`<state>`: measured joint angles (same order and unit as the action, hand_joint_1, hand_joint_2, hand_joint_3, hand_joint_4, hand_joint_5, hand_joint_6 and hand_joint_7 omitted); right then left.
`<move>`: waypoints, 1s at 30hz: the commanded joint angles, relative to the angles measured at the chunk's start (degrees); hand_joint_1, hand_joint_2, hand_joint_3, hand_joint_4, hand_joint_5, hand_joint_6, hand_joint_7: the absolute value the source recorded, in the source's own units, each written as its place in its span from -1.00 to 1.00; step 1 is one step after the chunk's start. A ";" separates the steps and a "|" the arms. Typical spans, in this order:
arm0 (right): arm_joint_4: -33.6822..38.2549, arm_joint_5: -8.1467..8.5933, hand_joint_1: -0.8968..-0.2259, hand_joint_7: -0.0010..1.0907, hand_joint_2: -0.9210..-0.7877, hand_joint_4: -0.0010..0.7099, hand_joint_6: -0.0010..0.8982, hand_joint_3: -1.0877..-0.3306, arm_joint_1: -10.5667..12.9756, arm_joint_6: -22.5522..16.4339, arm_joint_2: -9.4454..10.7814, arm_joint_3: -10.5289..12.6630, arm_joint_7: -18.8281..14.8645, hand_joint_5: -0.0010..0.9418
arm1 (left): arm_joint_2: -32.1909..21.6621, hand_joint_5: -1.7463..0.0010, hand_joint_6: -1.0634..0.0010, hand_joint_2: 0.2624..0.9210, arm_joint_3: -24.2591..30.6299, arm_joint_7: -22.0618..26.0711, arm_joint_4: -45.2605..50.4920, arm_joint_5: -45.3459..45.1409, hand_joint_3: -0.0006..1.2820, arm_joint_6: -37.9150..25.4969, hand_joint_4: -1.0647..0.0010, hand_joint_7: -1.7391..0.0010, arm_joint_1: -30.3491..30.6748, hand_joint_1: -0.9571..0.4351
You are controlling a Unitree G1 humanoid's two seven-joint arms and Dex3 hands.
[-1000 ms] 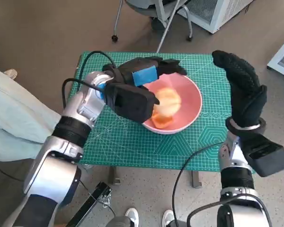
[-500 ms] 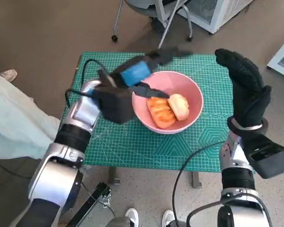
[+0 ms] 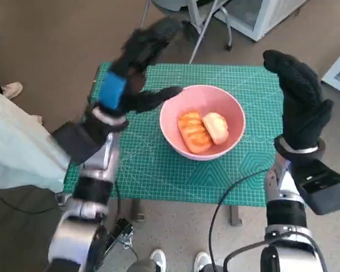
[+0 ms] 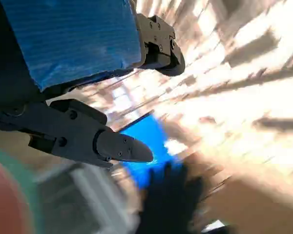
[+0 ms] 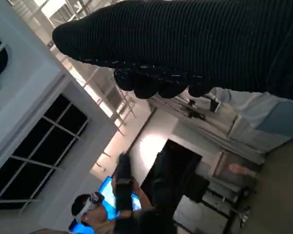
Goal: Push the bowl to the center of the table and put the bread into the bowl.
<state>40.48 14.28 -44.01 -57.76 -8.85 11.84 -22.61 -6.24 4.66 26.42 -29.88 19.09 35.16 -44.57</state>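
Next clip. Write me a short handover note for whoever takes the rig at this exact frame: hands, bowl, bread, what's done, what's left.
Left hand: raised beside the bowl's left rim, fingers apart, holding nothing.
Right hand: upright at the table's right edge, holding nothing.
Pink bowl: roughly mid-table on the green mat.
Bread: two pieces lying inside the bowl.
Done: the bowl looks centred, the bread is in.
Left: apparently nothing but bringing the arms clear.

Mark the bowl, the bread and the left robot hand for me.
bowl (image 3: 233, 116): head view, bare pink inner wall on its right side.
bread (image 3: 194, 132): head view, middle of the orange piece.
left robot hand (image 3: 114, 89): head view, blue tape on its back.
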 commanded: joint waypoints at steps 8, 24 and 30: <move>-3.97 -5.24 0.06 0.41 -1.00 -0.12 -0.97 -0.09 -1.83 4.26 -0.78 -1.98 4.17 -0.98 | 0.35 0.99 0.55 1.00 3.56 -1.86 4.46 1.57 -0.70 -3.34 0.33 0.44 4.10 -0.19; -4.93 -7.24 -0.02 0.36 -1.00 -0.11 -0.97 -0.10 -2.71 6.28 -1.47 -3.56 5.14 -0.99 | 0.83 1.00 0.52 1.00 3.07 -3.49 7.13 -0.99 -0.71 -1.86 0.39 0.52 6.08 -0.24; -4.70 -8.19 -0.03 0.35 -1.00 -0.11 -0.96 -0.12 -2.66 6.73 -1.83 -3.68 6.26 -0.99 | 0.92 1.00 0.53 1.00 2.56 -4.01 8.00 -2.09 -0.70 -2.21 0.39 0.54 6.33 -0.25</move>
<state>35.28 6.83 -46.81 -51.85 -10.29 8.48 -17.09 -5.63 7.56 22.77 -23.28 17.97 32.64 -38.71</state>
